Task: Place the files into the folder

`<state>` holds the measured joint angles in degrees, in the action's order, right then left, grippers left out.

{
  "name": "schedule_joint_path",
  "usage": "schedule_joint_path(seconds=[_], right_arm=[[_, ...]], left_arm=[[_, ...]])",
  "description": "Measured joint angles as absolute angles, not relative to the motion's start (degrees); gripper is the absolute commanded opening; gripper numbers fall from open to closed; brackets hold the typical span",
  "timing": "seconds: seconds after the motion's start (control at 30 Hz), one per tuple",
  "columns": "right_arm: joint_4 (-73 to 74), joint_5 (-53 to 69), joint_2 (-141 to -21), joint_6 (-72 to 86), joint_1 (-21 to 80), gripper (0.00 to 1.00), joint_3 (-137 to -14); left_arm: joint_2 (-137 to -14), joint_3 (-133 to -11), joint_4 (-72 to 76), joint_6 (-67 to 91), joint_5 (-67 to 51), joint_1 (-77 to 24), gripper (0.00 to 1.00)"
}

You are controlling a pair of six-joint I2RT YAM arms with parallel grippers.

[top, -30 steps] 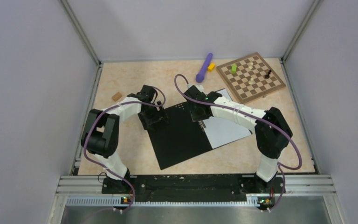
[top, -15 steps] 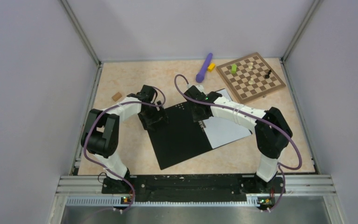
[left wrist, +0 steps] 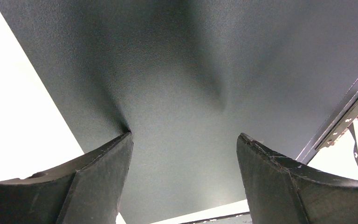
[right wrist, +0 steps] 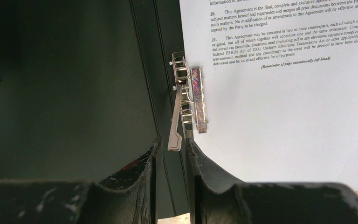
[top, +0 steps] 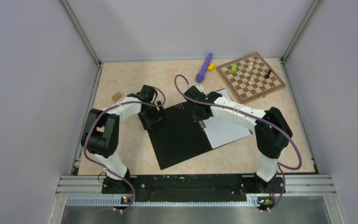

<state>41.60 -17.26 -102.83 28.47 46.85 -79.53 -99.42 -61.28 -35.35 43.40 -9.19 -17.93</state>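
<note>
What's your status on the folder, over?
Left hand open over the folder. Right hand narrow around clip lever. Files on right inner face. Nothing blocking.

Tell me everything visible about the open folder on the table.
The flat rectangular folder lies open and askew on the beige table, matte black inner faces up. The left face is bare; white printed paper sheets cover the right one, a shiny metal spring clip on their edge beside the spine. The right gripper has its fingers closely flanking the clip's lever; contact is unclear. The left gripper, fingers wide apart, is right at the bare face.
</note>
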Motion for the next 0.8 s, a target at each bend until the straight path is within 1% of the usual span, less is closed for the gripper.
schedule_joint_path(seconds=[0.47,0.8], right_arm=[[41.63,-16.91,-104.42,28.47,46.85,0.25,-79.37],[41.65,-16.93,-104.42,28.47,46.85,0.21,-79.15]], left_arm=[[-99.53,-61.39,-35.48,43.4,-9.19,-17.93,0.87],[-99.53,-61.41,-35.51,43.4,-9.19,-17.93,0.87]])
